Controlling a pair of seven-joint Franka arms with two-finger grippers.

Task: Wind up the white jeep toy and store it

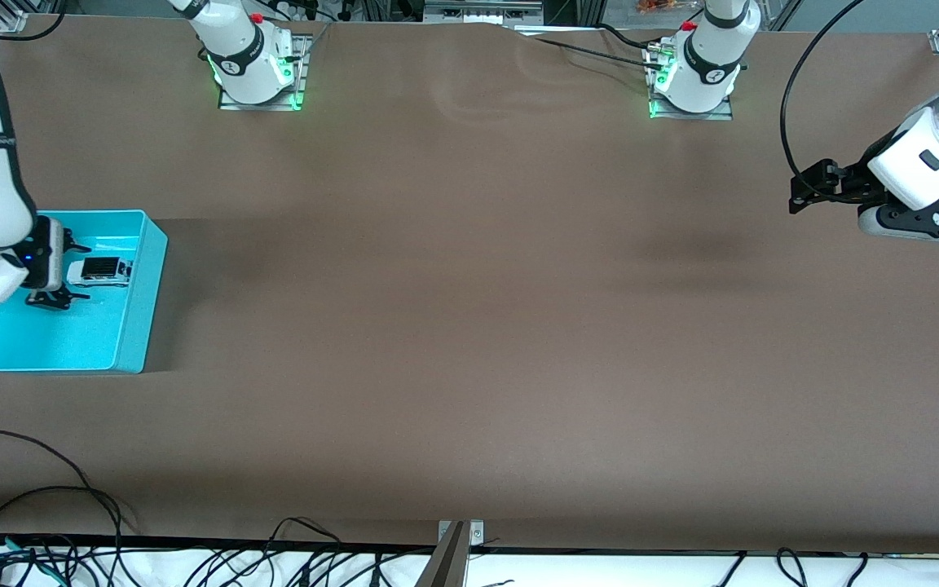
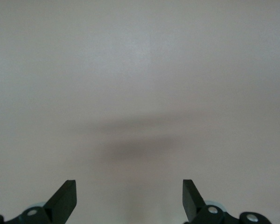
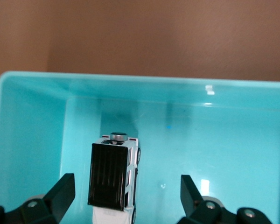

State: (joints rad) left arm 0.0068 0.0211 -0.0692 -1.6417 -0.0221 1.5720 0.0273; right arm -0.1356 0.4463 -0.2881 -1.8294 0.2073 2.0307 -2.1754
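We see the white jeep toy [image 1: 99,270] lying inside the cyan bin [image 1: 129,326], in the part of the bin farther from the front camera, black roof up. In the right wrist view the jeep [image 3: 113,179] rests on the bin's floor [image 3: 214,154], its spare wheel pointing at one bin wall, with bare cyan floor on both of its sides.

The right gripper [image 1: 60,272] is over the bin, just beside the jeep. We see its fingers [image 3: 60,195] spread wide, one on each side of the jeep and apart from it; nothing is held between them.

The bin sits on the brown table [image 1: 469,326] at the right arm's end, well apart from everything else on it.

The left gripper [image 1: 800,194] hangs over the table at the left arm's end, well apart from the bin, and that arm waits. In its own wrist view we see its fingers [image 2: 65,198] set wide apart over bare tabletop [image 2: 140,84], holding nothing.
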